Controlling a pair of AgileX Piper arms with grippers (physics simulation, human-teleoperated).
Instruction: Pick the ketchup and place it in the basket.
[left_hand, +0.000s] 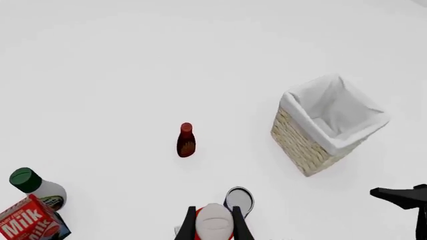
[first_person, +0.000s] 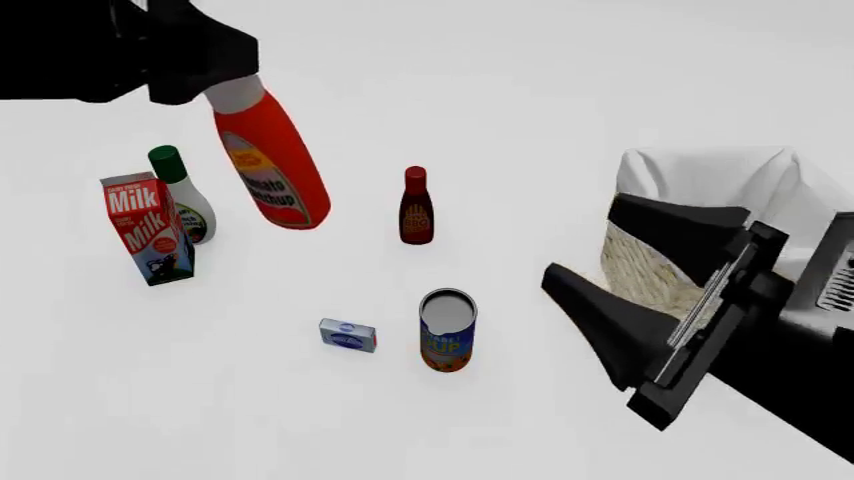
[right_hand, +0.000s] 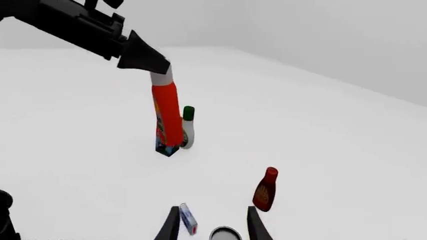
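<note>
Basket: The tan wicker basket with white cloth lining is seen on the table's right side in the front view, partly hidden behind the right arm; nothing is seen inside it in the left wrist view.

Right gripper: It is parked low near the basket with its fingers spread apart and nothing between them; the can and the small box are framed beyond them.

Left gripper: It is clenched on the ketchup's grey-white cap, high over the table's left side.

Ketchup: The red-orange bottle is held aloft by its cap, tilted, body hanging free above the table, well apart from the basket and near the milk carton and the green-capped white bottle.

Dark-red bottle: It stands upright between the lifted ketchup and the basket.

Can: It stands with its flat grey lid closed, nearer the camera.

Small box: It lies just beside the can.

Risk: With only the cap pinched, the hanging bottle could likely swing or slip during the carry. A low crossing might topple the dark-red bottle, and the parked right arm near the basket could be struck. A tilted release could catch the rim.
</note>
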